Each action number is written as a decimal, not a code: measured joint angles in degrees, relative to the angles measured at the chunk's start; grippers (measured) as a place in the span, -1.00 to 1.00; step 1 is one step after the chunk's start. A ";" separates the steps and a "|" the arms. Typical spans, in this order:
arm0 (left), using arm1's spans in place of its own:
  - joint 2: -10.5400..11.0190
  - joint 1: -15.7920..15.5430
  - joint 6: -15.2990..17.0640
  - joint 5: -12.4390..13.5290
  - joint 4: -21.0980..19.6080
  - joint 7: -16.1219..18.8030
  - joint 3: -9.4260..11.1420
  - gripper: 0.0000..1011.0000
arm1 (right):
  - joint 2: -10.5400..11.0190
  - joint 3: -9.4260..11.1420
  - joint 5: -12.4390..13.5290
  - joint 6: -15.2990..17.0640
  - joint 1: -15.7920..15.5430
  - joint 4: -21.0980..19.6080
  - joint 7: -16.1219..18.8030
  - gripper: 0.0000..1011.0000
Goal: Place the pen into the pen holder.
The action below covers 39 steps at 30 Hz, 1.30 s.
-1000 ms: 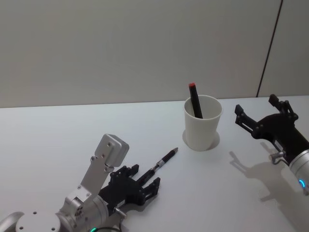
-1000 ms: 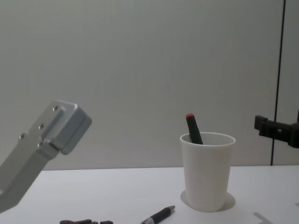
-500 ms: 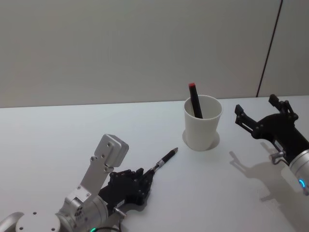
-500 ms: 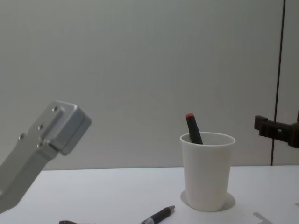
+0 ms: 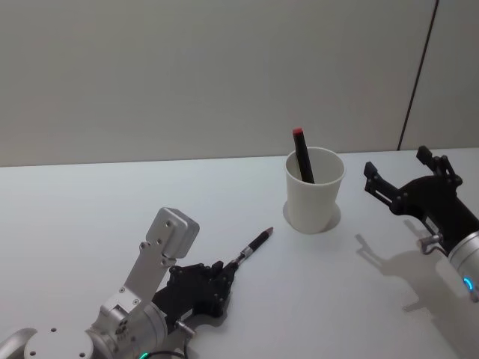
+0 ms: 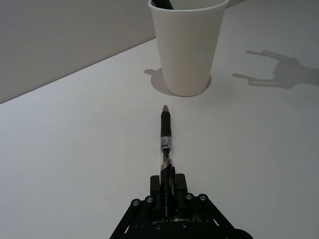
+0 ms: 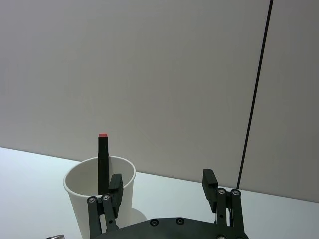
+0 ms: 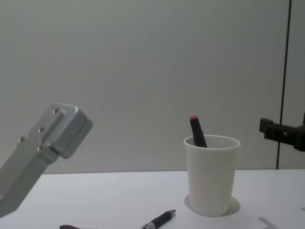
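The left gripper (image 5: 224, 272) clamps the pen (image 5: 253, 244) by its rear, clearest in the left wrist view. Bare table (image 5: 75, 217) separates tip from cup (image 5: 314, 196). The right gripper (image 5: 397, 166), jaws spread, hangs clear of the cup's right side.

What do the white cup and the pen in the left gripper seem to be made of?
The pen holder looks like matte white paper, judging by its rolled rim. The pen, held in the left gripper, looks like glossy black plastic with a clear, labelled barrel and perhaps a metal tip.
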 joint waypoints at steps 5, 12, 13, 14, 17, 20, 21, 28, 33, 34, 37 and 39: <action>0.00 0.00 -0.01 0.00 0.00 0.00 0.00 -0.66 | 0.00 0.00 0.00 0.00 0.00 0.00 0.00 0.98; 0.05 0.01 -0.02 0.14 -0.08 0.00 -0.01 -0.66 | 0.00 0.00 0.00 0.00 0.00 0.00 0.00 0.98; 0.08 0.01 -0.01 0.22 -0.13 0.00 -0.01 -0.66 | 0.00 0.00 0.00 0.00 0.00 0.00 0.00 0.98; 0.19 0.02 0.01 0.40 -0.28 0.00 -0.06 -0.66 | 0.00 0.00 0.00 0.00 0.00 0.00 0.00 0.98; 0.44 0.04 -0.42 0.74 -0.70 0.07 -0.27 -0.66 | 0.00 0.00 0.00 0.00 0.00 0.00 0.00 0.98; 0.74 0.06 -1.34 0.77 -1.21 0.25 -0.61 -0.66 | 0.00 0.00 0.00 0.00 0.00 0.00 0.00 0.98; 0.74 0.06 -1.34 0.77 -1.21 0.25 -0.61 -0.66 | 0.00 0.00 0.00 0.00 0.00 0.00 0.00 0.98; 1.86 0.02 -4.94 -0.16 -2.97 0.67 -2.12 -0.66 | 0.00 0.00 0.00 0.00 0.00 0.00 0.00 0.98; 2.66 -0.09 -8.02 -1.27 -4.39 1.06 -3.35 -0.66 | 0.00 0.00 0.00 0.00 0.00 0.00 0.00 0.98; 2.75 -0.11 -8.41 -1.41 -4.56 1.13 -3.51 -0.66 | 0.00 0.00 0.00 0.00 0.00 0.00 0.00 0.98; 3.00 -0.28 -10.32 -1.96 -5.33 1.38 -4.15 -0.66 | 0.00 0.00 0.00 0.00 0.00 0.00 0.00 0.98; 3.06 -0.46 -11.48 -2.29 -5.82 1.55 -4.55 -0.66 | 0.00 0.00 0.00 0.00 0.00 0.00 0.00 0.98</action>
